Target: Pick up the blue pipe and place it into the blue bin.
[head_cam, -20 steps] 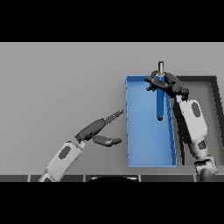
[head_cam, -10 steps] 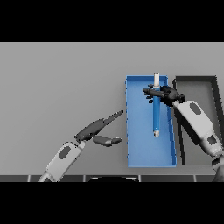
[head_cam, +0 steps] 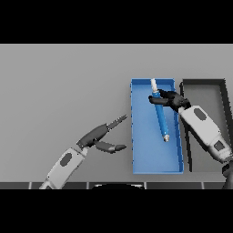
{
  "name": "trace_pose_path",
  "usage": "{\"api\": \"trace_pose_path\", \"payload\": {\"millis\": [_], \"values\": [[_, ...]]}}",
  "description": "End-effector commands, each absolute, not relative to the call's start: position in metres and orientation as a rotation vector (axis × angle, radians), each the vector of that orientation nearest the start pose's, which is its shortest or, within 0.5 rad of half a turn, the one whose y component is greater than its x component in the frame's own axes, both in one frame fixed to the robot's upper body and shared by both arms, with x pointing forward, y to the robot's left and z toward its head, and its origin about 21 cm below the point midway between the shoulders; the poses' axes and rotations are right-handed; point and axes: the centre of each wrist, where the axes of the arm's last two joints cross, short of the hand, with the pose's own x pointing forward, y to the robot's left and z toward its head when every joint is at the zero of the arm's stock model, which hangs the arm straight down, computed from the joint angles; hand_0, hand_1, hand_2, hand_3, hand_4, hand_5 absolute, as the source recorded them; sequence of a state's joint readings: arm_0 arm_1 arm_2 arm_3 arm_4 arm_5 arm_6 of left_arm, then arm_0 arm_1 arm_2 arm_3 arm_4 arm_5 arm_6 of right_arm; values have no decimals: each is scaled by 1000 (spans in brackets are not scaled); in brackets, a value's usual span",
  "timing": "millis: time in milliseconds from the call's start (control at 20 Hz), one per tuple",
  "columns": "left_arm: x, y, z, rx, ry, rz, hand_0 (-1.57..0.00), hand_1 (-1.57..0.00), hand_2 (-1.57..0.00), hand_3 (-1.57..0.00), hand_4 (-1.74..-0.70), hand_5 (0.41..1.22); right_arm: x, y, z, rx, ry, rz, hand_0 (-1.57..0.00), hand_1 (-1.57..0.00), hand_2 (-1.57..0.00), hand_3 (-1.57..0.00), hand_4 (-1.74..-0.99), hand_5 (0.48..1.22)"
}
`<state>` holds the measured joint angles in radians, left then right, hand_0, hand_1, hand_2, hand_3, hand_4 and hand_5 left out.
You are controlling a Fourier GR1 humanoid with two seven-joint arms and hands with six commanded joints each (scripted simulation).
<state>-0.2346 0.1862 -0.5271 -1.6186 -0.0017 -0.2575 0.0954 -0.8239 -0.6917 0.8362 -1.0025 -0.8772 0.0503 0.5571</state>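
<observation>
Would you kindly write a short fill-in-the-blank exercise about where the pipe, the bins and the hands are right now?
1. The blue pipe lies over the ____ bin.
2. The ____ hand is curled round the pipe's upper part.
3. The dark bin stands to the blue bin's ____.
4. The left hand is ____, holding nothing.

Missing words: blue; right; right; open

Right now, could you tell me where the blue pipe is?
In the head view, the blue pipe lies lengthwise over the blue bin, on the table's right side, with the right robot hand around its far end.
</observation>
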Motion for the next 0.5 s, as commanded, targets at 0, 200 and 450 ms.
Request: {"api": "trace_pose_path", "payload": {"millis": [0,200,450], "values": [[260,127,49,-429,-1549,-903,1,1,1,1,-882,474,387,-248,87,10,-801,594,-241,-117,-52,-16,-1153,777],[257,121,48,-428,-1544,-911,1,1,1,1,-886,476,389,-244,89,54,-799,580,-167,-90,-29,-6,-1152,809],[260,133,42,-433,-1537,-918,1,1,1,1,-885,480,389,-246,90,44,-811,598,-212,-100,-24,-5,-1152,798]]}}
